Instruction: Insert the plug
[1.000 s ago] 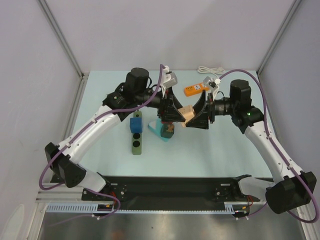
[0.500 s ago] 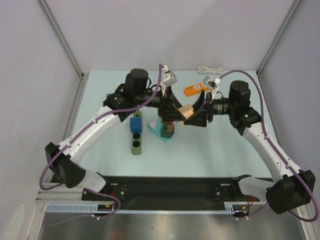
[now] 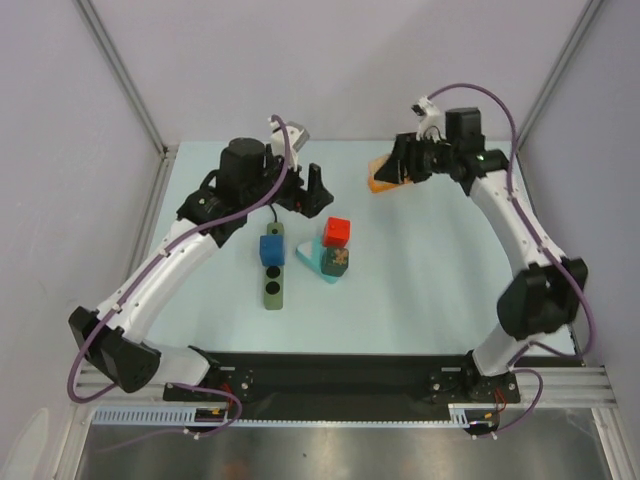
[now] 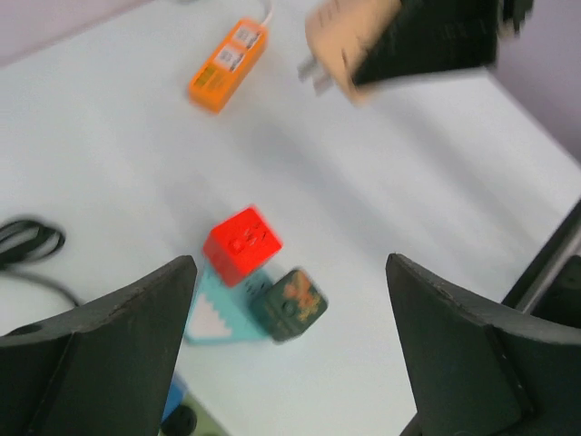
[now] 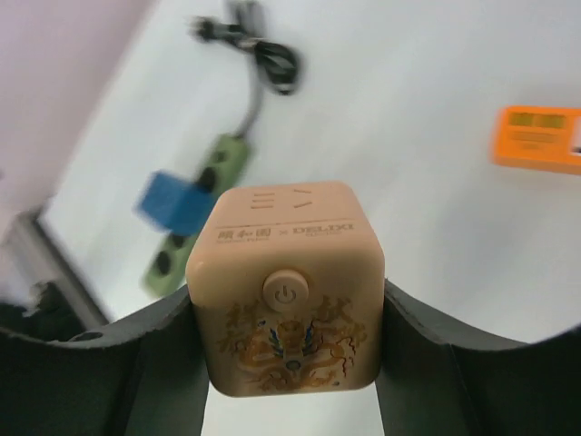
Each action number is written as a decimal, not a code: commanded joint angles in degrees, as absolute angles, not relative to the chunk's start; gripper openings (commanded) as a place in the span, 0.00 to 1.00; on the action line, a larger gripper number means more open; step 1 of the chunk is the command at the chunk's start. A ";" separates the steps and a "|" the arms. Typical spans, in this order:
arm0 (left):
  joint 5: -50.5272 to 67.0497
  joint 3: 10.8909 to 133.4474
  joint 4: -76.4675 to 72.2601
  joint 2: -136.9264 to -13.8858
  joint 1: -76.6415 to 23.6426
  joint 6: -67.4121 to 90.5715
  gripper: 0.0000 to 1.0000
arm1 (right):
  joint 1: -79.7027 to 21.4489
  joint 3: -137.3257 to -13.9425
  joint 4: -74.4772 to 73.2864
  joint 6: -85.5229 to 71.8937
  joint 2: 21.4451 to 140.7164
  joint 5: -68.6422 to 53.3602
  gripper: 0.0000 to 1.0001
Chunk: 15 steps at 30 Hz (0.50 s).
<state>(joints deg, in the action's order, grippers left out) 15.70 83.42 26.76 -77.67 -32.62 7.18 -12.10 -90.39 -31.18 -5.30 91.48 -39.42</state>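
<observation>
Plug (image 5: 241, 16) clear only from right wrist, right gripper (image 5: 290, 363) pinching tan cube (image 5: 286, 263), left gripper (image 4: 289, 268) spread

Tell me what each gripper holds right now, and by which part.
The right gripper clamps the beige cube by two opposite side faces, its button face toward the wrist camera. The left gripper is open and empty.
</observation>
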 commanded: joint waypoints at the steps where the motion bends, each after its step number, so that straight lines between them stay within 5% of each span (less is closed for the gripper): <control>1: 6.25 79.11 30.50 -73.93 -32.78 7.38 0.90 | -14.49 -103.24 -47.79 -0.88 102.89 -17.69 0.00; 10: 5.71 66.46 24.62 -63.21 -32.78 11.34 0.86 | -15.29 -148.85 -64.42 2.10 135.87 2.63 0.00; 15: 5.45 58.37 21.80 -58.02 -32.78 10.73 0.87 | -13.80 -142.75 -57.95 5.27 136.85 3.69 0.00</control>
<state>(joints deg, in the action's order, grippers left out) 6.76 61.63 25.82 -60.34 -32.67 10.09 -14.85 -143.24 -59.61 2.20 138.39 -0.32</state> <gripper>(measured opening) 0.866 0.641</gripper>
